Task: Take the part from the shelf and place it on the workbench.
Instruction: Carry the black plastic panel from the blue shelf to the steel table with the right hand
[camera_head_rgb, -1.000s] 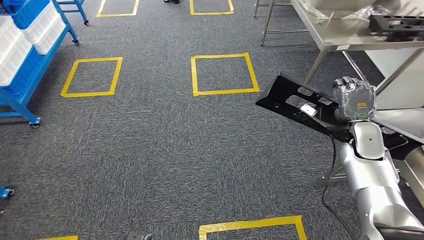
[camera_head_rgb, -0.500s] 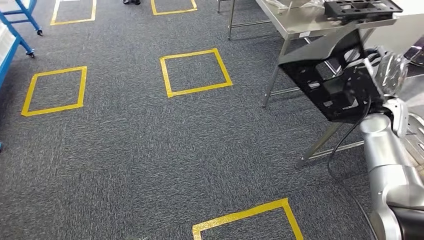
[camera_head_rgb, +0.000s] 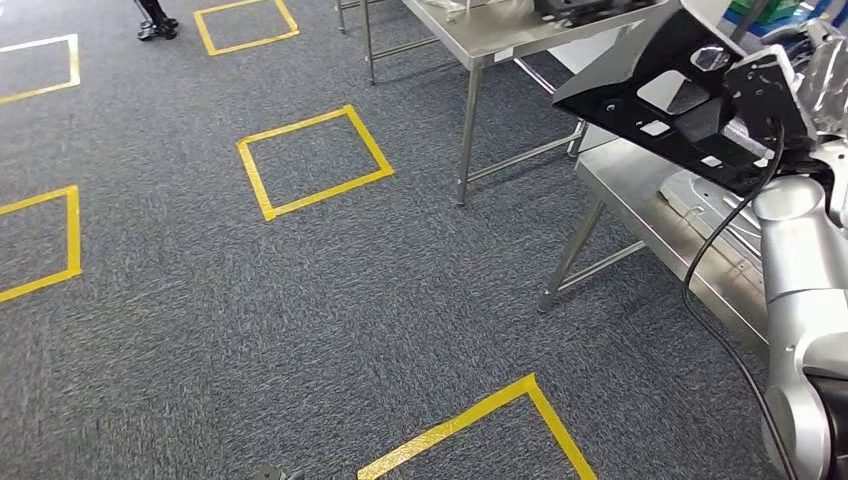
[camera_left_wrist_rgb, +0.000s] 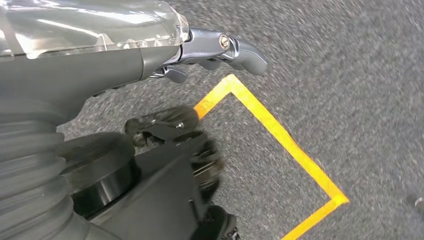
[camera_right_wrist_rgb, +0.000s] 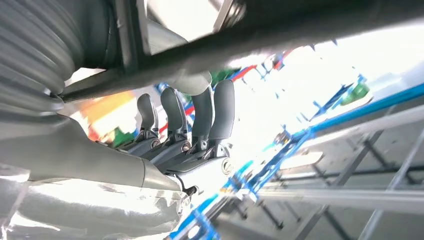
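The part (camera_head_rgb: 672, 100) is a bent black plate with cut-outs, held tilted in the air at the upper right of the head view. My right hand (camera_head_rgb: 806, 62) grips its far edge. In the right wrist view the dark fingers (camera_right_wrist_rgb: 186, 116) wrap up against the black part (camera_right_wrist_rgb: 260, 31). The part hangs above a low steel surface (camera_head_rgb: 640, 195), beside the steel workbench (camera_head_rgb: 482, 40). Another black part (camera_head_rgb: 588, 8) lies on that workbench. My left hand (camera_left_wrist_rgb: 215, 49) hangs over the carpet and holds nothing, its fingers loosely extended.
Grey carpet carries yellow tape squares (camera_head_rgb: 312, 160), one close in front (camera_head_rgb: 500, 410). The bench legs (camera_head_rgb: 466, 130) stand on the carpet to the right. The foot of a black stand is at the far back left. Blue racks (camera_right_wrist_rgb: 320, 125) blur past in the right wrist view.
The whole view has swung right, so the blue shelf left the picture and the steel workbench came closer. My right hand has carried the black part higher, still gripped.
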